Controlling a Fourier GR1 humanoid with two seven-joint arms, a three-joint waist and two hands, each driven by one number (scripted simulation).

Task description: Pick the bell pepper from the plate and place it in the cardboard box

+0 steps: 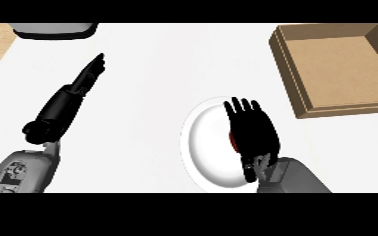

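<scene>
right hand (253, 130): i see it over the white plate (203, 145), palm down, fingers stretched straight toward the far side and slightly fanned, so wide and holding nothing that i can make out.
bell pepper (232, 140): only a thin red sliver shows at the left edge of my right hand, on the plate (the rest is hidden under the palm, so i cannot tell whether the hand touches it).
plate: near side of the counter (170, 70), right of centre, partly covered by the right hand and forearm.
cardboard box (336, 70): far right, open top, well apart from the plate and lying beyond it.
left hand (90, 72): on the left, fingers straight and together, pointing toward the far side, holding nothing.
grey object (55, 30): far left corner, cut by the view's edge; i cannot tell what it is.
</scene>
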